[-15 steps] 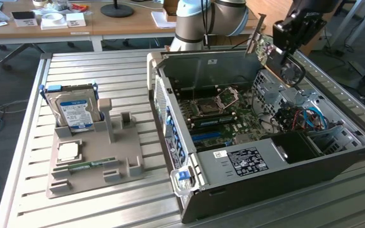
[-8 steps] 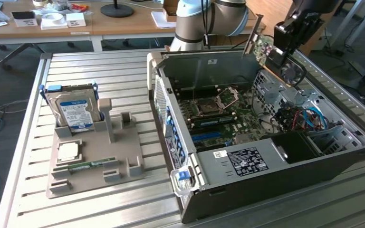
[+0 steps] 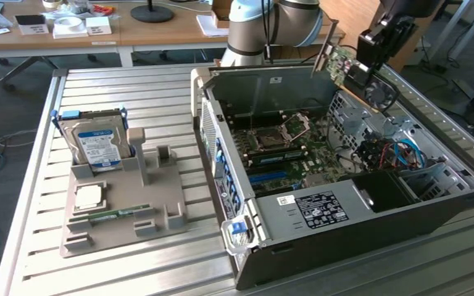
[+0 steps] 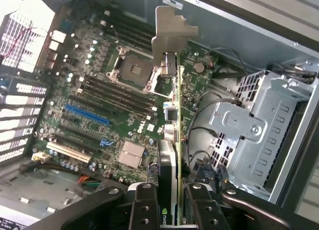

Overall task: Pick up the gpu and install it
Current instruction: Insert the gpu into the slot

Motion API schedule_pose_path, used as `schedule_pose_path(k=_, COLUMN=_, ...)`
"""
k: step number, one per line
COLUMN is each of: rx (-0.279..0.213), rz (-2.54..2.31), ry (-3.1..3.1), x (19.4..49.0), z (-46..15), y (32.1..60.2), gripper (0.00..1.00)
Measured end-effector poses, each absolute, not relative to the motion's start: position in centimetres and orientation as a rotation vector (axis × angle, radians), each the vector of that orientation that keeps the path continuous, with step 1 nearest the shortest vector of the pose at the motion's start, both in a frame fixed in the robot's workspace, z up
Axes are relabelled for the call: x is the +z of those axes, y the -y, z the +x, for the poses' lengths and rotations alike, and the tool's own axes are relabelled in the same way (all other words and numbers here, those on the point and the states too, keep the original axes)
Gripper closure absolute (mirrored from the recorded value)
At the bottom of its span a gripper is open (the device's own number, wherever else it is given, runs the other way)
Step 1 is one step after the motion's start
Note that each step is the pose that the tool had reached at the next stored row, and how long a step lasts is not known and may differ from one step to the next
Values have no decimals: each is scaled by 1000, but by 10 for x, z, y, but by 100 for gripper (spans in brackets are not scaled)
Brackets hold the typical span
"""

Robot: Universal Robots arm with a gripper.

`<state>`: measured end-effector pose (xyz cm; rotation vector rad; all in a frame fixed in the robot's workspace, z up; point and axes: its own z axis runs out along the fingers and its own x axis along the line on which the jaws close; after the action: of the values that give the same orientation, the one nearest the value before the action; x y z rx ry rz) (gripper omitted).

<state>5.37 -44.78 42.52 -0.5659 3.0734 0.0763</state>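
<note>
The gpu (image 3: 342,61) hangs in the air above the far corner of the open computer case (image 3: 344,222), green board and metal bracket showing. My gripper (image 3: 379,46) is shut on it from above. In the wrist view the gpu (image 4: 172,140) runs edge-on away from the gripper (image 4: 172,202), its grey bracket (image 4: 169,26) at the far end. The black fingers (image 4: 144,207) press both of its faces. Below lies the motherboard (image 4: 99,90) with a blue slot (image 4: 87,115) and an empty processor socket (image 4: 132,68). The card is well clear of the board.
A silver drive cage (image 4: 264,125) and loose cables (image 3: 394,154) fill the case beside the motherboard (image 3: 286,148). At the exterior view's left, a grey fixture (image 3: 121,203) holds a hard drive (image 3: 97,139), a processor chip (image 3: 89,196) and a green memory stick (image 3: 109,216).
</note>
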Motion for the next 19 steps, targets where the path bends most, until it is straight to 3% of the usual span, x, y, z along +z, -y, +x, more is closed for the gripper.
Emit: schedule_pose_path(k=19, rx=78, rz=-803, ry=-3024, x=425, z=54, y=448, gripper=73)
